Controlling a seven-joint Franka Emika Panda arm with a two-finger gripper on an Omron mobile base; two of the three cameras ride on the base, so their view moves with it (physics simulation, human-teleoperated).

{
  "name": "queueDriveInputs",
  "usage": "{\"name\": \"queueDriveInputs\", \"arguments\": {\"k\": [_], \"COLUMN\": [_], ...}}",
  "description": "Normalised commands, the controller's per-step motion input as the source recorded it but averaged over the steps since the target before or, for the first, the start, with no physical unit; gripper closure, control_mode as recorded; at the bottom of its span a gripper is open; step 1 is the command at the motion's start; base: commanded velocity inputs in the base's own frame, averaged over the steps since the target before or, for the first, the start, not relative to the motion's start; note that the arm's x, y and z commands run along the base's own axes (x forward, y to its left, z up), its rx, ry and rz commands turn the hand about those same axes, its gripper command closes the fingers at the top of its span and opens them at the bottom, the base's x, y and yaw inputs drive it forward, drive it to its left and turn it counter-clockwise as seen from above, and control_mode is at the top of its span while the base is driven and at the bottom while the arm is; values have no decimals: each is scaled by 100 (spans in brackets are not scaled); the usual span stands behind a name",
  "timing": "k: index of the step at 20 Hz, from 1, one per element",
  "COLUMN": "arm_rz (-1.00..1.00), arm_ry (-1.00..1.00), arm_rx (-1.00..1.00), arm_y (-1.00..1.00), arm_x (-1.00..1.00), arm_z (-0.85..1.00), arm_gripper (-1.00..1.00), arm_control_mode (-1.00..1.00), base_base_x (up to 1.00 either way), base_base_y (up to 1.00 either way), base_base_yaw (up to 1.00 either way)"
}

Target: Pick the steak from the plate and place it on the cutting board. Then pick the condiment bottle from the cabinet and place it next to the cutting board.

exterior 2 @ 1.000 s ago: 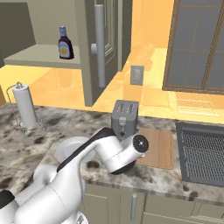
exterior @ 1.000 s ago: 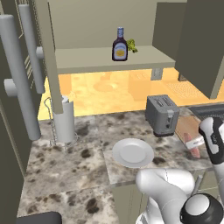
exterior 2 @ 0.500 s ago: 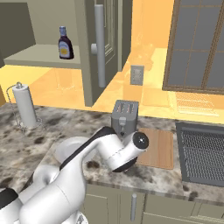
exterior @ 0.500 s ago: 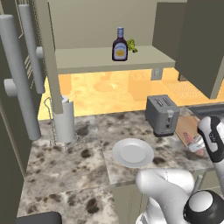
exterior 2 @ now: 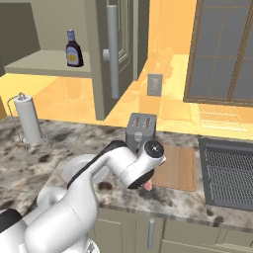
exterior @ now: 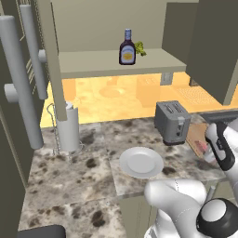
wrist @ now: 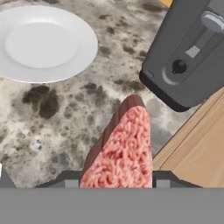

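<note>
My gripper [wrist: 117,180] is shut on the steak [wrist: 120,148], a pinkish-red slab that hangs between the fingers above the marbled counter. It is at the left edge of the wooden cutting board [wrist: 197,153], in front of the toaster. The round white plate [wrist: 43,41] lies bare to the left. From the left base view the steak [exterior: 201,148] shows beside my hand, over the near corner of the cutting board [exterior: 197,135], with the plate [exterior: 141,161] left of it. The condiment bottle [exterior: 127,48] stands upright on the shelf of the open cabinet [exterior: 107,62]. The same bottle [exterior 2: 73,49] appears at upper left of the right base view.
A grey toaster [exterior: 172,122] stands between plate and board. A paper towel holder [exterior: 67,128] is at the counter's left. A small green vegetable [exterior: 140,48] sits beside the bottle. The dark tray with a wire grid lies right of the cutting board [exterior 2: 178,168].
My hand has shifted slightly with the steak in it, toward the cutting board's edge. Plate, bottle and toaster have not moved.
</note>
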Motion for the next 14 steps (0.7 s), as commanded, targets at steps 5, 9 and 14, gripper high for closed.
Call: {"name": "queueDriveInputs", "arguments": {"k": [5,9,14], "arm_rz": [12,12,12], "arm_ry": [-1,-1,-1], "arm_rx": [-8,-5,-1], "arm_y": [-17,-19,-16], "arm_x": [0,0,6], "arm_z": [0,0,0], "arm_gripper": [100,100,100], "arm_control_mode": [-100,-100,-100], "base_base_x": [0,0,0], "base_base_y": [0,0,0], "base_base_yaw": [0,0,0]}}
